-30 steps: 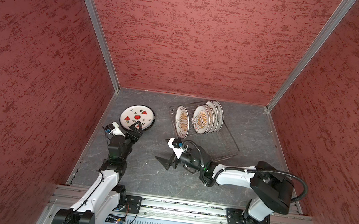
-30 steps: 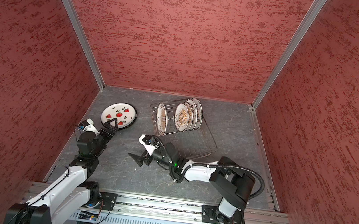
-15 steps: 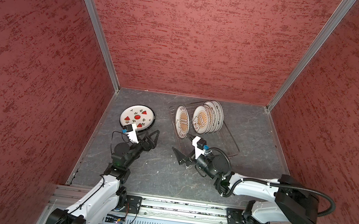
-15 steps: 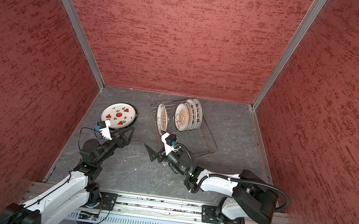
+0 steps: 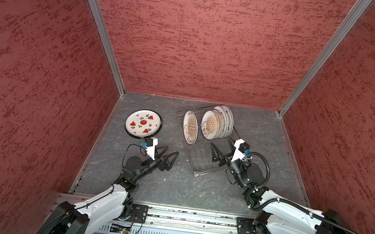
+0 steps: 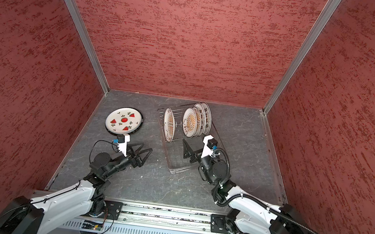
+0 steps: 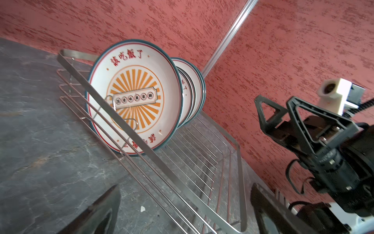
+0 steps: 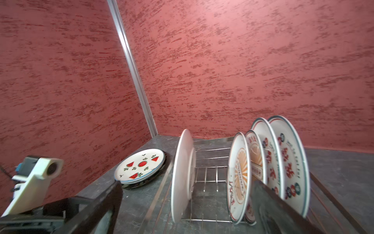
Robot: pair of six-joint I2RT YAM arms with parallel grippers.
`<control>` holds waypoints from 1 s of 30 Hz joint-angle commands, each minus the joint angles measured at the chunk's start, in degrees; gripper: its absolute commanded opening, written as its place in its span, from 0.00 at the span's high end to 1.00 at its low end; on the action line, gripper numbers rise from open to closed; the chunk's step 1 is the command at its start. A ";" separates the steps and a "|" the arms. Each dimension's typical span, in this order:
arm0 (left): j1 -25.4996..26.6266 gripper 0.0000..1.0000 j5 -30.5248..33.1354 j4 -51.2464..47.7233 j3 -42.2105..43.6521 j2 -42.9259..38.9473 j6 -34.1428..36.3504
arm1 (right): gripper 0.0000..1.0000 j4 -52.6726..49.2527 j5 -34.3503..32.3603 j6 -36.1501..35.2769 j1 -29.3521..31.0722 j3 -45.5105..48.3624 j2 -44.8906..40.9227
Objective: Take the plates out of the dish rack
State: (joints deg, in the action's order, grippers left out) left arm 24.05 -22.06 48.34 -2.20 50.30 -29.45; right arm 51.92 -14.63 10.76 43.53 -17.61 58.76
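- Plates (image 5: 215, 127): five round white ceramic plates stand on edge in the rectangular silver wire dish rack (image 5: 202, 159). The rack sits at 1 o'clock on the grey stone-pattern table (image 5: 172, 188) in both top views.
- Short upright wire prongs (image 7: 131, 121) hold each plate near vertical. This presents a free rim upward for a pinch grasp.
- The lone plate (image 8: 182, 176) stands at the 9 o'clock end of the row, clear of its neighbours. The other four are packed close together toward 3 o'clock.
- The lone plate's face carries an orange sunburst with red characters inside a dark rim (image 7: 133, 99). The two plates behind it show similar orange prints, and the last two carry red-and-black motifs (image 8: 289, 162).
- A round white watermelon-print plate (image 5: 142, 123) lies flat at 10 o'clock on the table, on top of a dark-rimmed plate (image 5: 136, 136). This is judged to be the unloading stack, placed well apart from the rack so that both arms have room.
- The right gripper (image 5: 220, 146) hangs over the empty part of the rack, at 5 o'clock from the packed plates. Its jaws are apart and hold nothing.
- The left gripper (image 5: 172, 150) sits low between the stack and the rack, aimed toward 2 o'clock at the lone plate. Its jaws are apart and empty.
- Judgement: the lone plate offers the easiest access.
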 commanded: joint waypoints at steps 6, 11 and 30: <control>1.17 0.01 -1.27 3.00 -1.58 0.29 2.36 | 0.02 -7.64 -0.16 3.53 -7.44 -3.35 2.13; 2.05 0.01 -1.01 2.84 -2.01 0.94 2.32 | 0.10 -15.51 1.50 4.04 -9.76 -9.41 5.73; 6.09 0.00 3.69 5.19 -1.93 2.87 2.47 | 0.46 -26.51 4.89 2.52 -15.18 -21.54 16.60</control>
State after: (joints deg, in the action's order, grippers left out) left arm 29.67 -19.20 51.53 -3.11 53.15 -28.21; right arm 27.94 -10.48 14.02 28.88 -36.67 74.65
